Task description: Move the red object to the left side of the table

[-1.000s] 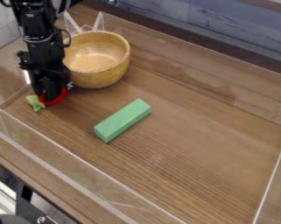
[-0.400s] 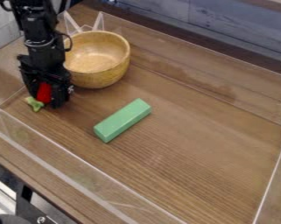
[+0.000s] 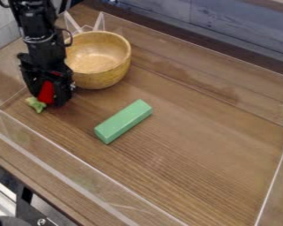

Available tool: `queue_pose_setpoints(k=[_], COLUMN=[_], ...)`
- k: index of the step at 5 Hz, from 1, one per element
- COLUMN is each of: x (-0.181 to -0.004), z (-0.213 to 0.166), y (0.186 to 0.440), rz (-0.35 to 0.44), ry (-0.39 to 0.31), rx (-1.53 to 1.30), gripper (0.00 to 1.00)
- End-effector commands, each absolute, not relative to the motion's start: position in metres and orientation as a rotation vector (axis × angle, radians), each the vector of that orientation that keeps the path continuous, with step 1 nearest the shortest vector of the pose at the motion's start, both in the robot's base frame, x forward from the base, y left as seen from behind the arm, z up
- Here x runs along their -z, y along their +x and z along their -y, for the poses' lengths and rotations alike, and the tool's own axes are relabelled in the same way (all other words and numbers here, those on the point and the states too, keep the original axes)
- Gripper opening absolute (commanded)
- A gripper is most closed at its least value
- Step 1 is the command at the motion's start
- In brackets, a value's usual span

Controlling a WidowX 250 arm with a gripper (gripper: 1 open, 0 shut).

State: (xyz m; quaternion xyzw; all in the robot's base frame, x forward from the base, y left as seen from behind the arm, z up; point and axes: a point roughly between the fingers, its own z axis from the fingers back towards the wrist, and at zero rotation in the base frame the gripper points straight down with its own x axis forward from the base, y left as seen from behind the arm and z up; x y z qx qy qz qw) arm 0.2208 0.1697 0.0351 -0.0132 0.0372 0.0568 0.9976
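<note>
Top-down angle on the table, and the gripper is pointing straight down at the far left, right beside the wooden bowl. Its black fingers stand spread apart, one on each side of the red object, and that little strawberry toy shows as a red patch in the gap between them. Hard to say whether the fingers touch it at all; the black housing covers most of it, and the picture is too coarse to separate plastic from plastic there. A scrap of green, the leafy end, pokes out at the lower left of the claw, low against the wood. So the strawberry sits at the left side of the table, close to the clear plastic wall and just in front of the bowl.

The arm itself runs up out of the top of the view, cut off above the wrist. The bowl's left rim is partly hidden behind the arm. A green block lies flat and on a slant near the middle, well apart from the claw. The table's right and lower corners run out of the picture. No brand, label or lettering can be read anywhere.
</note>
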Motion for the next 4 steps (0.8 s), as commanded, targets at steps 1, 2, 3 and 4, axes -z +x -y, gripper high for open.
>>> queue_pose_setpoints(k=[1, 2, 3, 4], x=[-0.067, -0.083, -0.107, -0.131], z=[-0.172, -0.167, -0.159, -0.15], y=[0.23, 0.232, 0.238, 0.243], rz=[0.003, 0.033, 0.074, 0.113], ry=[0.004, -0.005, -0.015, -0.023], rx=[-0.11, -0.113, -0.107, -0.094], gripper=[1.0, 1.0, 1.0, 1.0])
